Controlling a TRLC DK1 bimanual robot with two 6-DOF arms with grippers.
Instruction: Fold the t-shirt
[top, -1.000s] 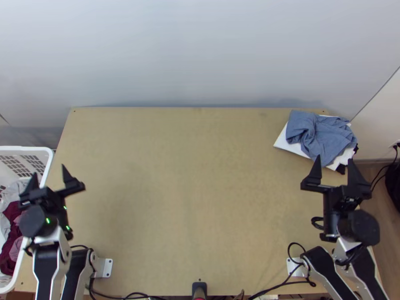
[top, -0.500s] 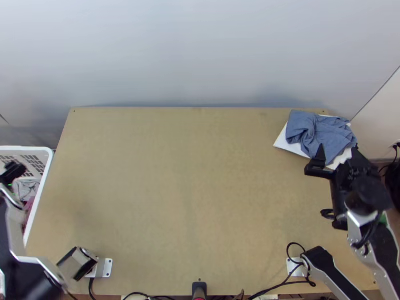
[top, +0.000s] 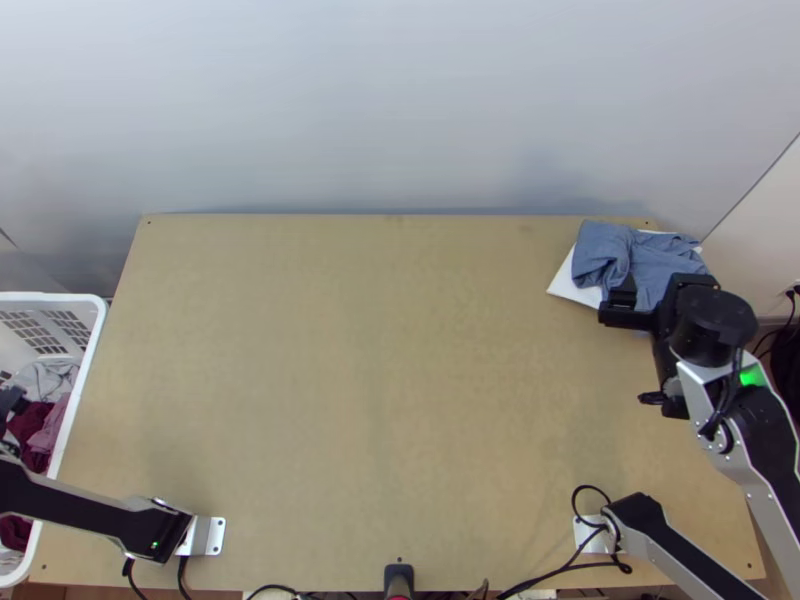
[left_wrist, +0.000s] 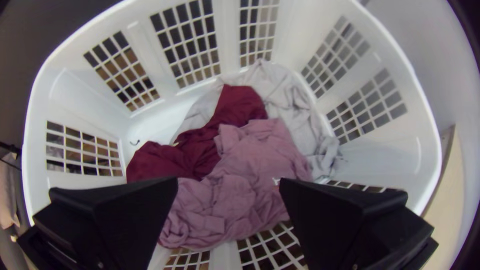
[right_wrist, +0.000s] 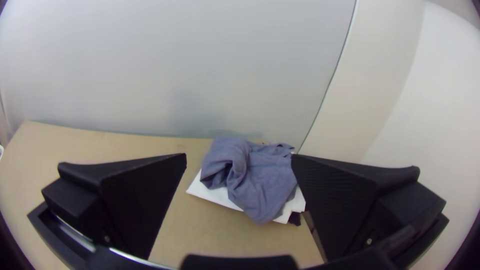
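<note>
At the left edge of the top view, the white basket (top: 50, 298) is standing beside the table (top: 400, 400), and what seems to be part of the left gripper (top: 12, 402) is showing over it. In the left wrist view, the fingers are standing wide apart and gripping nothing. Inside the basket, a maroon garment (left_wrist: 240, 105) is lying bunched at left of centre in that view, a pink garment (left_wrist: 250, 155) is lying crumpled in the middle, partly over it, and a pale grey garment (left_wrist: 290, 100) is spreading loosely behind and to the right. Which garment is the t-shirt, I cannot tell.

Toward the right side of the top view, the right gripper (top: 660, 286) is hanging at the lower edge of a rumpled blue cloth (top: 610, 250). In the right wrist view its fingers, too, are standing wide apart, holding nothing, with the cloth showing between them. The cloth is lying bunched on a flat white cloth (top: 573, 285), whose corner is sticking out at the left. A bit of black cloth (right_wrist: 295, 219) is peeking out at the pile's lower right in the right wrist view.
</note>
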